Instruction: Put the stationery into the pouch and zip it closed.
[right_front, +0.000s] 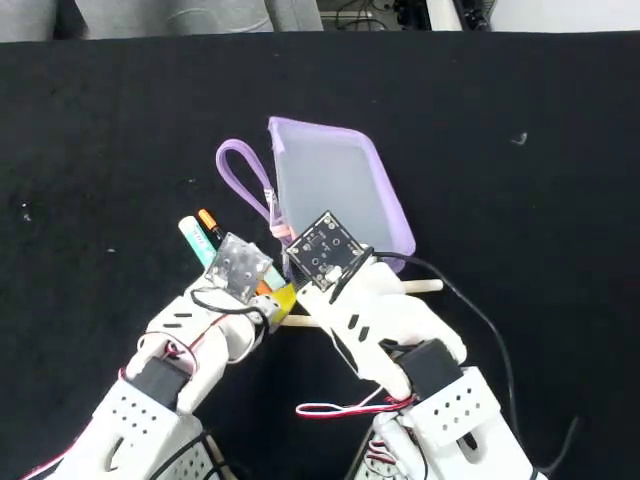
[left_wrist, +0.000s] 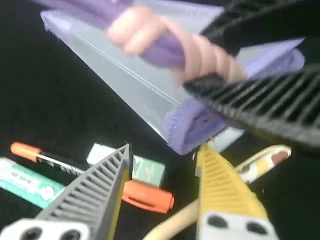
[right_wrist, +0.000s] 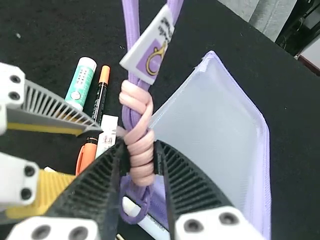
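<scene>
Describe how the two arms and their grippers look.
The left arm and right arm are white plastic with short black slots. The left gripper has one grey ribbed finger and one yellow; the right gripper has two black ribbed fingers. Red, white and black wires loop beside the right arm, and a black cable runs from it.

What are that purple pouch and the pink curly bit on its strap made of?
The pouch looks like frosted, see-through plastic with purple fabric edging, matte. The pink coil seems smooth soft plastic or rubber, wound like a phone cord.
</scene>
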